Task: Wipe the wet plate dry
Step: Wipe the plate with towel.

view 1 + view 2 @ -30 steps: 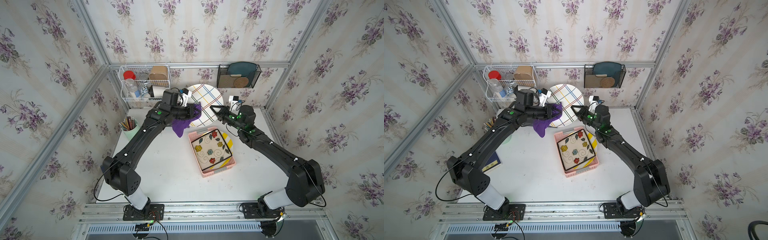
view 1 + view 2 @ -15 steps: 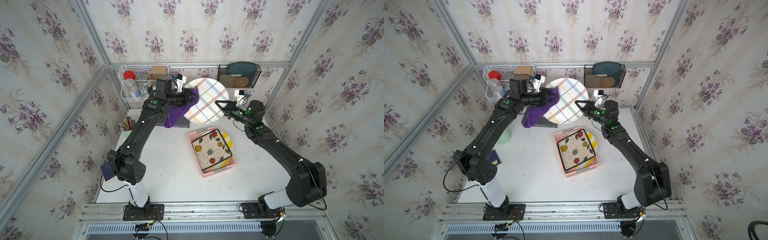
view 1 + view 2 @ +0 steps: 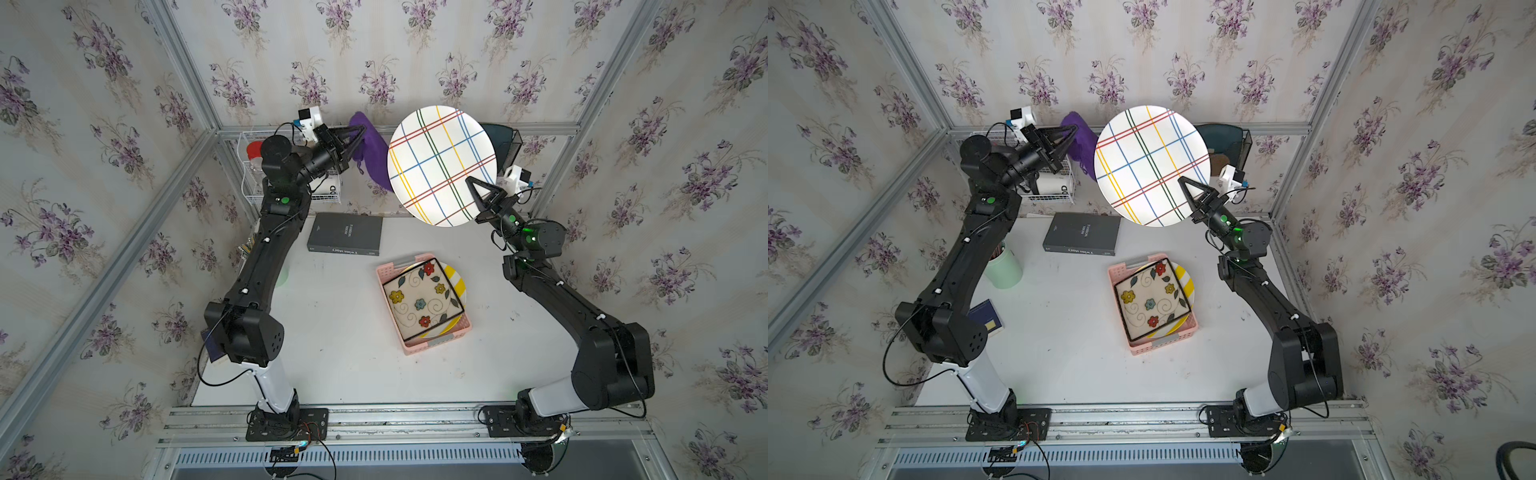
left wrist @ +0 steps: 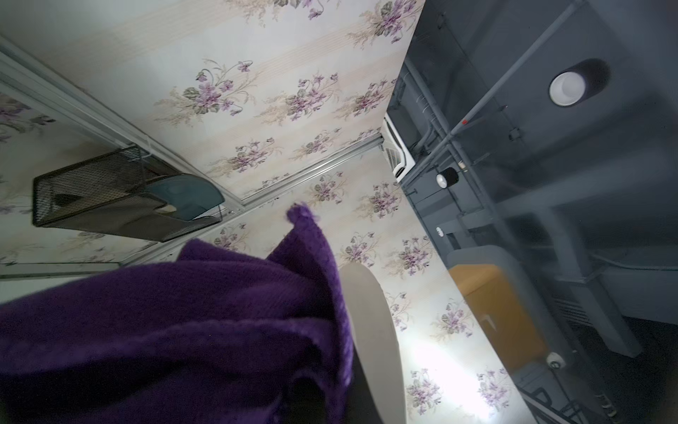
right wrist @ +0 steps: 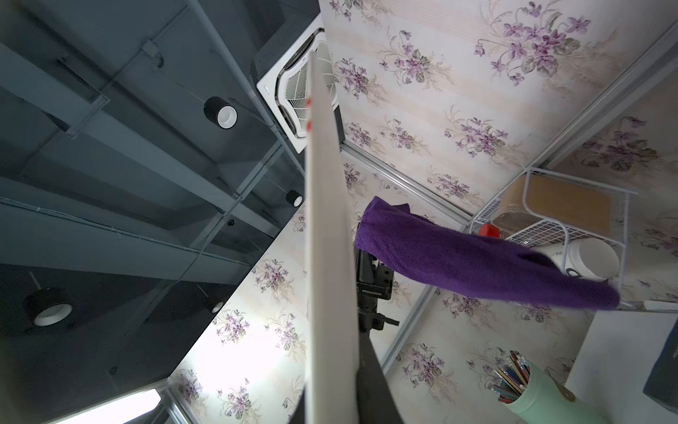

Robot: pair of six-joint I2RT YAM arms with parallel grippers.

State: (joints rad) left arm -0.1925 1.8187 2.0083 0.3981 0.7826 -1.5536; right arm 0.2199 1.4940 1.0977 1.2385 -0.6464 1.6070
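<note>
Plate [image 3: 440,166] now lifted high, rim clamped in my right gripper [image 3: 471,185]; my left gripper [image 3: 360,133] pinches cloth [image 3: 372,160] behind plate's left edge; back wipe likely next.

You had four plates in view: one checked plate [image 3: 440,162] at upper centre, one flowered plate [image 3: 419,301] lying on one yellow-striped plate [image 3: 455,282] at centre, and one teal plate [image 3: 496,137] at upper right. You had one cloth [image 3: 372,153], one pink basket [image 3: 440,345], two wall racks, a white wire rack [image 3: 249,187] and a black mesh rack [image 4: 91,191]. You also had one grey book [image 3: 345,235], one blue booklet [image 3: 986,318], one green cup [image 3: 1003,270] of pencils and two arms, the left arm [image 3: 266,266] and the right arm [image 3: 557,299].
</note>
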